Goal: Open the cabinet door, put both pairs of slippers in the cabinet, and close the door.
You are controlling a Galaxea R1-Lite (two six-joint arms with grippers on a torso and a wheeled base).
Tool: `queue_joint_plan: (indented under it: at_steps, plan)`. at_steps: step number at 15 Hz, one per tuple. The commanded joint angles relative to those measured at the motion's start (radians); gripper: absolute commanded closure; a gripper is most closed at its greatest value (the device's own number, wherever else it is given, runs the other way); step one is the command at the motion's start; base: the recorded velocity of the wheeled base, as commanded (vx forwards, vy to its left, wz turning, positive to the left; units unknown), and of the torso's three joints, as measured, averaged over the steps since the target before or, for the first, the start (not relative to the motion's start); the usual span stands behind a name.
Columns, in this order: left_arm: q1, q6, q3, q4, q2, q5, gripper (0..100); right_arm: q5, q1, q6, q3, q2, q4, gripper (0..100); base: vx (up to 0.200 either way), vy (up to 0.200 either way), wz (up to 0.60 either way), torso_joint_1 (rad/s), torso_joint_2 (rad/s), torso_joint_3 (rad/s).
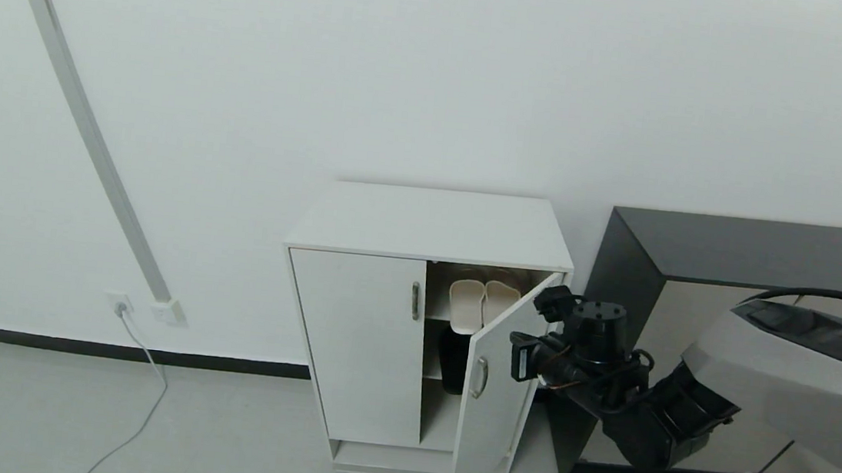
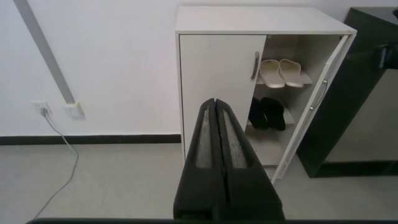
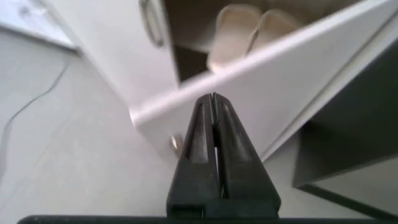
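Right gripper pinched together, empty, tips close to the top edge of the half-open right cabinet door. Beyond the door: beige slippers on upper shelf, black slippers one shelf below. Left gripper also together, well back from cabinet.

Cabinet: one; doors: two, namely left door and right door; door handles: two; slipper pairs: two, namely cream pair and black pair; wall sockets: two; cable: one; wall conduit: one.
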Motion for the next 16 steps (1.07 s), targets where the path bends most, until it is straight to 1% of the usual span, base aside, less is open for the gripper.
queue_joint_plan:
  at_steps: [1,3,11,16]
  plan:
    - [0.0,0.0,0.0,0.0,0.0,0.0,100,0.036,-0.038,-0.004,0.056,-0.029,-0.003,100,0.2,0.0,0.0,0.002,0.01,0.002]
    - [0.0,0.0,0.0,0.0,0.0,0.0,100,0.053,-0.042,-0.008,0.076,-0.027,-0.001,100,0.2,0.0,0.0,0.002,0.01,0.0]
    - [0.0,0.0,0.0,0.0,0.0,0.0,100,0.056,-0.041,-0.043,0.116,-0.026,-0.001,100,0.0,0.0,0.0,0.0,0.0,0.0]
    - [0.0,-0.002,0.0,0.0,0.0,0.0,100,0.05,-0.039,-0.046,0.063,0.016,-0.003,100,0.0,0.0,0.0,0.0,0.0,0.0]
